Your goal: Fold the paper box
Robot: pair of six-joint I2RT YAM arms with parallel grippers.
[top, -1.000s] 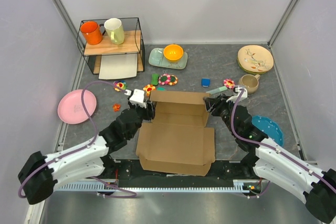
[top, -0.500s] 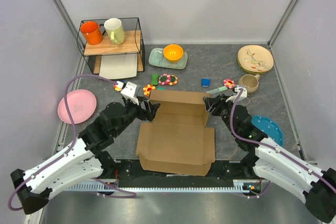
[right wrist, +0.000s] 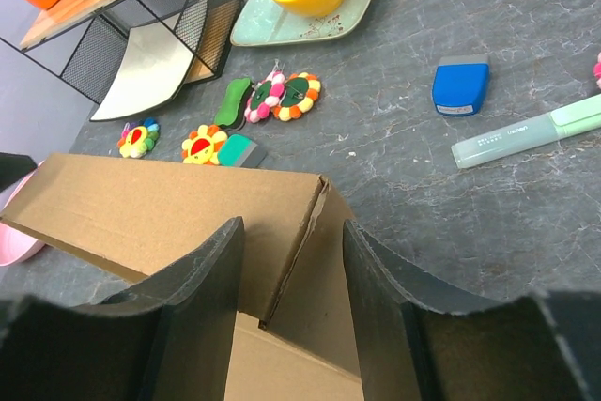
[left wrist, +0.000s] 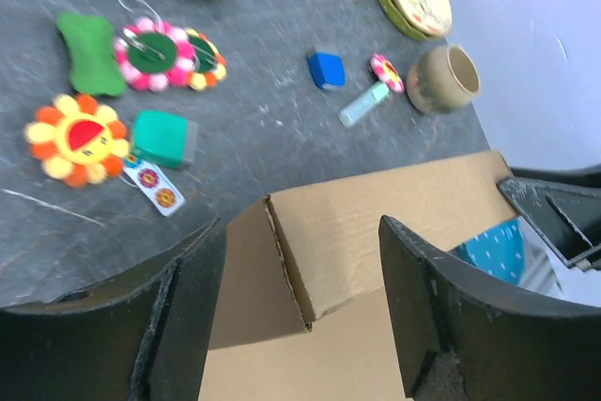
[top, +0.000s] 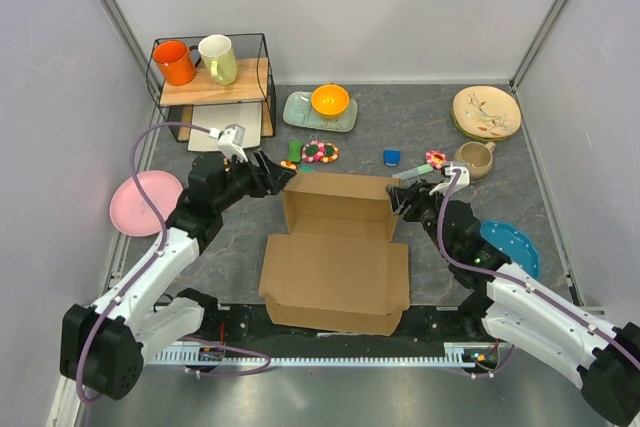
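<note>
A dark grey worktop point(top: 430, 137) boxed in by pale panels is what I'm looking down on, with crockery and small toys scattered along its far half. The paper box point(top: 335, 267) lies between my two arms. Its far left corner sits just ahead of the left end effector point(top: 280, 175), and its far right corner is right at the right end effector point(top: 402, 200).

The far wall stands upright, and a short side flap is turned in at each far corner. The broad panel nearer the arm bases lies flat on the worktop with its edge flaps unfolded. I judge the job under halfway: the remaining walls have to come up and the big panel has to close over.

The left end effector hangs with its fingers wide apart and nothing between them, just clear of the corner. The right one's fingers are spread either side of the corner flap. They look parted rather than pinching, though I can't see the pads.
</note>
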